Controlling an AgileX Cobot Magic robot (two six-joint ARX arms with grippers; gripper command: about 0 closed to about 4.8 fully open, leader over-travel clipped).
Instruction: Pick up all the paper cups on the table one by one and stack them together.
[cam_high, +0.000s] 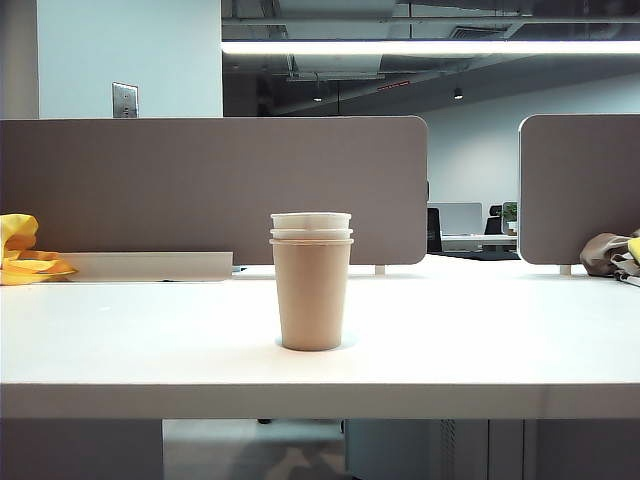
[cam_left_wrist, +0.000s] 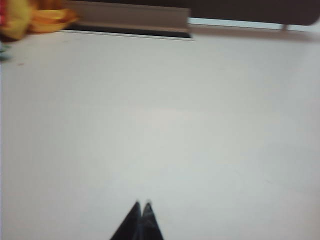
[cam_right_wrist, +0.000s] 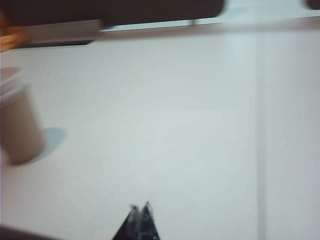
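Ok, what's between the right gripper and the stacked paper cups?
Nothing: in the right wrist view only bare table separates the shut right gripper from the stacked paper cups.

The paper cups (cam_high: 311, 280) stand nested in one upright stack on the table (cam_high: 500, 340) — tan-brown outermost, two white rims above. Neither gripper shows — grey-brown divider panels (cam_high: 210, 190) stand behind.

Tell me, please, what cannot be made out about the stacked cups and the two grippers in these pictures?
- White cups: only their rims show in the exterior view; the brown cup hides their sides.
- Stack in the right wrist view: blurred and cut by the edge.
- Left gripper, right gripper: shut tips only, blurred, over the table; neither is in the exterior view.
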